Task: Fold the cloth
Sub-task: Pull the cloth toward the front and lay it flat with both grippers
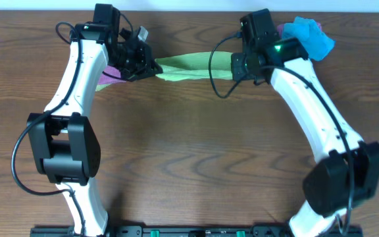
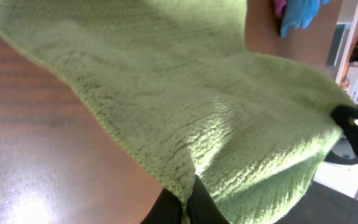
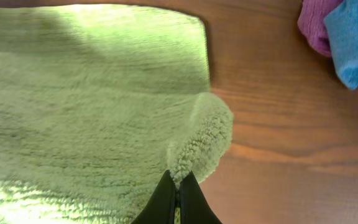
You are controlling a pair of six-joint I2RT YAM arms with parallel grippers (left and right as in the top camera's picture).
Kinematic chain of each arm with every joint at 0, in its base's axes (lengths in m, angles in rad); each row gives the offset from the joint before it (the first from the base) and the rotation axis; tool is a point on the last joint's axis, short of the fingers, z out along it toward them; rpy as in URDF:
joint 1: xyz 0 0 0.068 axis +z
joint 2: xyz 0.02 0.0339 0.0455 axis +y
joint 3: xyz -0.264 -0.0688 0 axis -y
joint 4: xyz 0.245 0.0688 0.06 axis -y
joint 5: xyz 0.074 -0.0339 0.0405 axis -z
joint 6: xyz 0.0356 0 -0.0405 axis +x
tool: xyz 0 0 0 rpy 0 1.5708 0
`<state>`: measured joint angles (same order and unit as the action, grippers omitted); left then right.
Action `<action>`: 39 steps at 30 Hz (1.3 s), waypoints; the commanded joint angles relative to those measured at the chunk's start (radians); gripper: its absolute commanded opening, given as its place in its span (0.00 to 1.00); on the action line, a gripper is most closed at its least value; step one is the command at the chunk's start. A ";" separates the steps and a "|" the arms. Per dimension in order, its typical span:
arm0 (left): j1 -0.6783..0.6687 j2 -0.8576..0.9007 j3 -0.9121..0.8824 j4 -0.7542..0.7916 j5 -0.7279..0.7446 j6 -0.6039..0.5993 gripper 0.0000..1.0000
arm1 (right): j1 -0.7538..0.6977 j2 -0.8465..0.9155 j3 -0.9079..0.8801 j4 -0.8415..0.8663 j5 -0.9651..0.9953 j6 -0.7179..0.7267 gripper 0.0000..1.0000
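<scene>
The green fluffy cloth (image 1: 186, 68) hangs stretched between my two grippers near the table's far edge. My left gripper (image 1: 151, 66) is shut on the cloth's left corner; in the left wrist view the cloth (image 2: 185, 106) fills the frame and its edge is pinched between the black fingers (image 2: 184, 202). My right gripper (image 1: 237, 67) is shut on the right corner; in the right wrist view the fingers (image 3: 176, 190) pinch a curled corner of the cloth (image 3: 92, 106), which lies over the table.
A blue cloth (image 1: 313, 36) and a magenta cloth (image 1: 284, 29) lie bunched at the far right, also showing in the right wrist view (image 3: 353, 37). A pink-purple cloth (image 1: 110, 74) lies under my left arm. The wooden table (image 1: 196, 158) spreads toward the front.
</scene>
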<state>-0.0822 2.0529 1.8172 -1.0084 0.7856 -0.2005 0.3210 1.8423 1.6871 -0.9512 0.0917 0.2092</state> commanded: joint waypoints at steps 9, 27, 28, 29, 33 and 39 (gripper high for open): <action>-0.012 -0.104 -0.047 -0.169 -0.037 0.100 0.06 | 0.011 -0.320 -0.309 0.019 0.008 0.068 0.01; -0.082 -0.497 -0.769 0.094 -0.083 -0.037 0.06 | 0.093 -0.418 -0.578 0.047 -0.029 0.163 0.01; -0.082 -0.510 -0.794 0.101 -0.083 -0.041 0.06 | 0.099 -0.422 -0.596 0.050 -0.029 0.175 0.01; -0.082 -0.520 -0.817 0.106 -0.082 -0.044 0.06 | 0.106 -0.426 -0.618 0.054 -0.029 0.185 0.01; -0.082 -0.533 -0.901 0.126 -0.082 -0.047 0.06 | 0.138 -0.454 -0.710 0.086 -0.029 0.245 0.01; -0.082 -0.533 -1.032 0.210 -0.078 -0.050 0.06 | 0.190 -0.478 -0.796 0.110 -0.040 0.319 0.01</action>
<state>-0.1684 1.5257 0.8284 -0.8116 0.7334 -0.2440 0.4923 1.3849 0.9192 -0.8406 0.0154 0.4656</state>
